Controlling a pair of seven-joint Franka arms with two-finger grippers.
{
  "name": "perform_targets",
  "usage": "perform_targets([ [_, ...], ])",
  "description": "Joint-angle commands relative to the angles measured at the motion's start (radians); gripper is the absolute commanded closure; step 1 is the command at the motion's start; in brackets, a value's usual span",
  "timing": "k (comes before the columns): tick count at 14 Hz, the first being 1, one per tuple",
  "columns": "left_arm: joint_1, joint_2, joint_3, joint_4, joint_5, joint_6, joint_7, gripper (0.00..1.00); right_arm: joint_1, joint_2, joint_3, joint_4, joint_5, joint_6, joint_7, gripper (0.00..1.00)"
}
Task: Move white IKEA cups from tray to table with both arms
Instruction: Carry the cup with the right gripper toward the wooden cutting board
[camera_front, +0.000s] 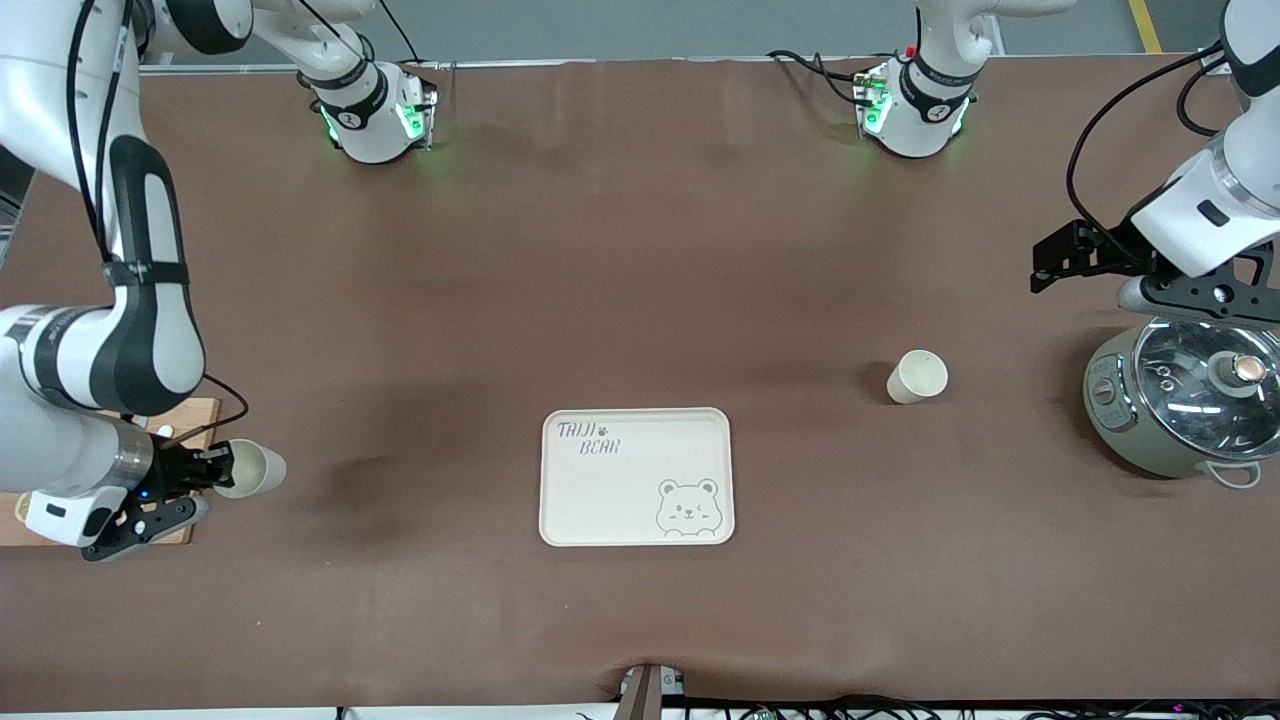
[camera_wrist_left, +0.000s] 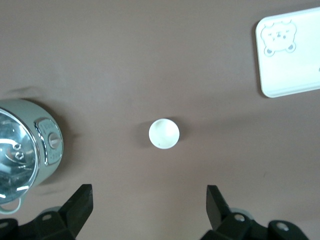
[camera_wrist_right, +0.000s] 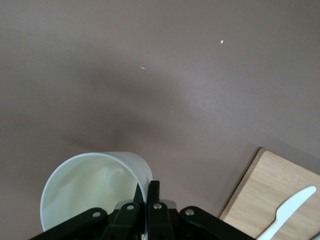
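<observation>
One white cup (camera_front: 917, 376) stands upright on the brown table, toward the left arm's end; it also shows in the left wrist view (camera_wrist_left: 164, 133). My left gripper (camera_front: 1065, 262) is open and empty, up in the air near the pot; the cup lies ahead of its fingers (camera_wrist_left: 80, 202). My right gripper (camera_front: 210, 470) is shut on the rim of the second white cup (camera_front: 252, 468), one finger inside the wall and one outside (camera_wrist_right: 150, 192), holding it tilted beside the wooden board. The bear-printed tray (camera_front: 637, 477) lies mid-table with nothing on it.
A grey-green cooker pot with a glass lid (camera_front: 1185, 405) stands at the left arm's end, under the left wrist. A wooden board (camera_front: 190, 415) with a white plastic knife (camera_wrist_right: 290, 205) lies at the right arm's end.
</observation>
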Motion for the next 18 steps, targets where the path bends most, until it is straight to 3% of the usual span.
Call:
perform_targets([
  [1,0.008,-0.011,-0.001,-0.004,0.000,0.039,0.000,0.00,-0.025,0.023,0.019,-0.026,0.014,0.075,-0.043,1.00],
  [6,0.009,-0.018,0.006,0.012,0.013,0.042,0.017,0.00,-0.031,0.087,0.020,-0.035,0.016,0.165,-0.045,1.00],
  [10,0.003,-0.012,-0.003,0.008,0.050,0.042,0.031,0.00,-0.046,0.128,0.020,-0.034,0.109,0.196,-0.095,1.00],
  [18,-0.003,-0.012,-0.006,0.006,0.050,0.042,0.023,0.00,-0.054,0.144,0.020,-0.034,0.115,0.224,-0.104,1.00],
])
